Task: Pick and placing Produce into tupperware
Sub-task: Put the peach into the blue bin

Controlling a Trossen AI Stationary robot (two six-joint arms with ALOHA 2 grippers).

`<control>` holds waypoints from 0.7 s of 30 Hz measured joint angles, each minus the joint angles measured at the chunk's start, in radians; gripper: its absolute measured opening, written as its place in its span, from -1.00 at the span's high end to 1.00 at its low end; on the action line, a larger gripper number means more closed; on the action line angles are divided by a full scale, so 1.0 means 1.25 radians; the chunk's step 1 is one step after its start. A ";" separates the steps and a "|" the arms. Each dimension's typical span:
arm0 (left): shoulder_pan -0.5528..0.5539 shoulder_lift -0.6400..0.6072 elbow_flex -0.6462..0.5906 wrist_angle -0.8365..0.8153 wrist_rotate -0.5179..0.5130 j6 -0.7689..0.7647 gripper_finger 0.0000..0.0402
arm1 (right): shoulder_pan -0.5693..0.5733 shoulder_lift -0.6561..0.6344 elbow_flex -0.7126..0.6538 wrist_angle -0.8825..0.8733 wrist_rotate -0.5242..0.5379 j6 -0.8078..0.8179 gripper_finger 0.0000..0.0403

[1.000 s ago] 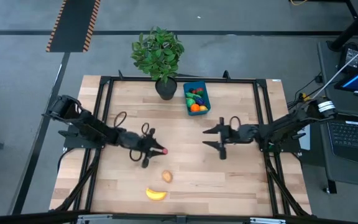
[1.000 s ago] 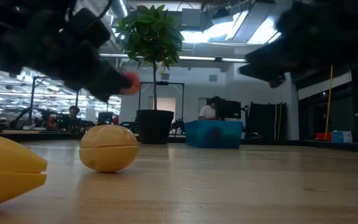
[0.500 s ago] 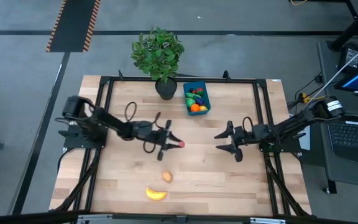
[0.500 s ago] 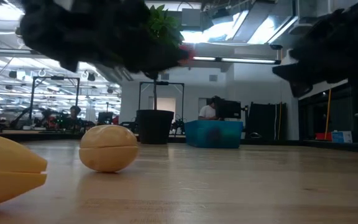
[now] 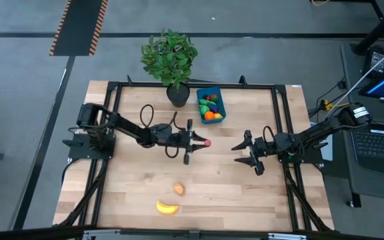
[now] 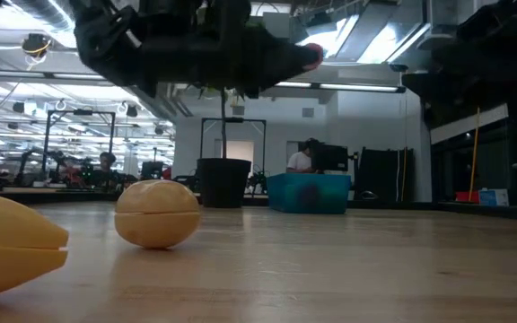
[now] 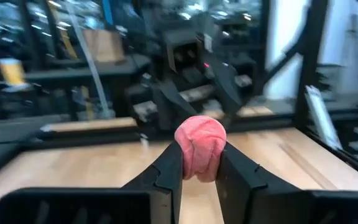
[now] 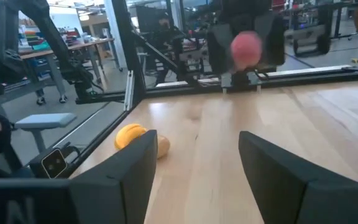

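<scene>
My left gripper (image 5: 202, 142) is pinched on a small red berry (image 7: 200, 148), its rounded top poking out above my two fingers (image 7: 168, 174). I hold it in the air above the middle of the table (image 5: 259, 193), short of the tupperware (image 5: 211, 105), which sits at the far edge just beside the dark plant pot (image 5: 177, 95). My right gripper (image 5: 251, 153) hangs over the right half of the table with its jaws spread and nothing between them, facing the berry from across the gap.

As I judge it, the job is well along but not finished. The blue tupperware already holds several pieces, an orange and some green and red ones among them. The berry I carry has yet to go in, and two pieces lie on the wood near the front edge: a tan potato (image 5: 179, 189) and a yellow banana (image 5: 167, 208), close to each other.

Compared with a second ago, my left arm has stretched out and carried the berry from the left half toward the centre, nearer the container. My right arm has drawn back a little toward its own side; potato and banana have not moved
</scene>
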 joint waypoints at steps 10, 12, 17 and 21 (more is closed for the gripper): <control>-0.003 0.099 0.114 -0.020 -0.276 0.042 0.64 | -0.035 0.000 0.000 -0.006 0.003 -0.001 -0.13; 0.000 0.118 0.136 -0.020 -0.331 0.042 0.67 | -0.039 0.000 0.000 -0.006 0.003 -0.001 -0.13; 0.011 0.151 0.184 -0.037 -0.404 0.017 0.63 | -0.050 0.000 0.000 -0.007 0.057 -0.024 -0.13; 0.017 0.164 0.216 -0.082 -0.473 0.014 0.62 | -0.056 0.000 0.000 -0.020 0.113 -0.027 -0.13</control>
